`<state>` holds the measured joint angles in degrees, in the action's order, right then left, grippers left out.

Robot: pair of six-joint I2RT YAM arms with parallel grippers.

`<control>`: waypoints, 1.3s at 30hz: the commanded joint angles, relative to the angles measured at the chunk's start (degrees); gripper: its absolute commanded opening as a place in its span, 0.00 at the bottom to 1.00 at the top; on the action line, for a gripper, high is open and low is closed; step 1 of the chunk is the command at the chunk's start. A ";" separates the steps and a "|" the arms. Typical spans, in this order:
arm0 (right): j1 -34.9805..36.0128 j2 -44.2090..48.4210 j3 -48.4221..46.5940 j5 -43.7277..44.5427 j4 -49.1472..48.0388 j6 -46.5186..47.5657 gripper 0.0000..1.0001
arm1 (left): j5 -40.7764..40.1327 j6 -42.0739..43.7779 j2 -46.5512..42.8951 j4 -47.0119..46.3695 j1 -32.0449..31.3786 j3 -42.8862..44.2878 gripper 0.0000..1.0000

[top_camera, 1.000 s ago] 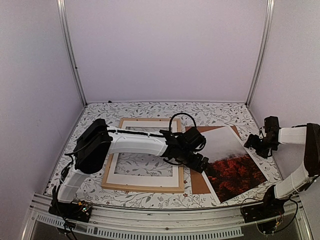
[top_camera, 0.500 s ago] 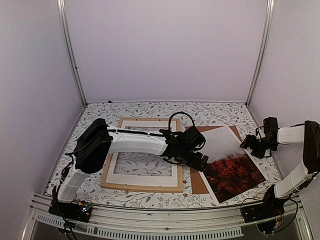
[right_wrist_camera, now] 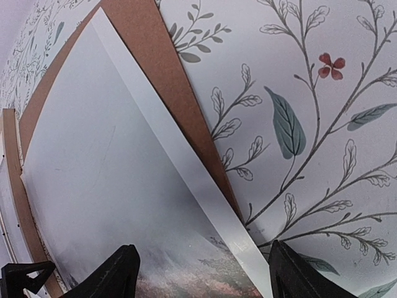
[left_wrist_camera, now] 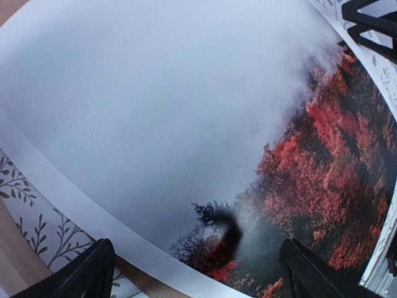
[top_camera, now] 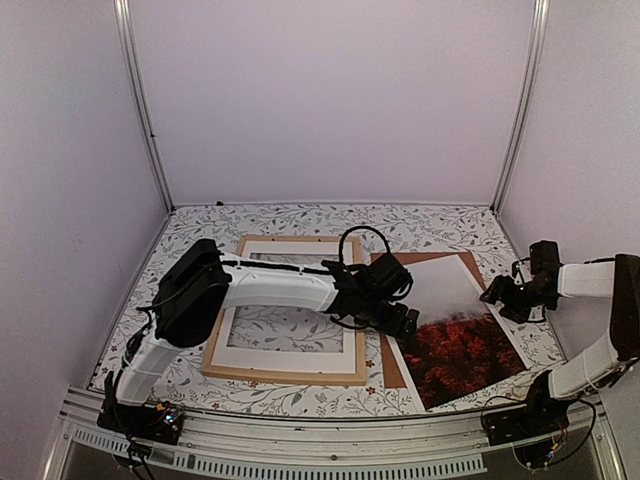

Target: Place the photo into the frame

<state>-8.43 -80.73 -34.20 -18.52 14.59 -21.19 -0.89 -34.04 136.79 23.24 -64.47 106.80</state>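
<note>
The photo (top_camera: 455, 320), misty grey on its far half and red foliage on its near half, lies askew on a brown backing board (top_camera: 395, 366) to the right of the frame (top_camera: 285, 376). The frame is light wood and has a white mat (top_camera: 290, 355) lying in it. My left gripper (top_camera: 405, 322) hovers open over the photo's left edge; in the left wrist view its fingers straddle that edge. My right gripper (top_camera: 497, 293) is open at the photo's right edge, and its jaws span the white border (right_wrist_camera: 186, 161). Neither gripper holds anything.
The floral tablecloth (top_camera: 300, 218) covers the table. The backing board (right_wrist_camera: 149, 43) sticks out past the photo's far right edge. White walls and metal posts close in the sides and back. The left arm reaches across the frame.
The right gripper has come in leftward to the photo's right edge and its jaws have narrowed a little. The photo has turned slightly on the board. The left gripper has barely moved.
</note>
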 commanded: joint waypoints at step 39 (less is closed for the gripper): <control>-0.01 2.45 2.59 -0.29 -0.40 -0.80 0.45 | -0.52 -0.74 0.05 -0.77 3.80 -5.73 0.94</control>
<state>-8.64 -78.19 -31.29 -18.28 14.68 -22.65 -0.38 -34.37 136.00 17.23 -63.09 103.55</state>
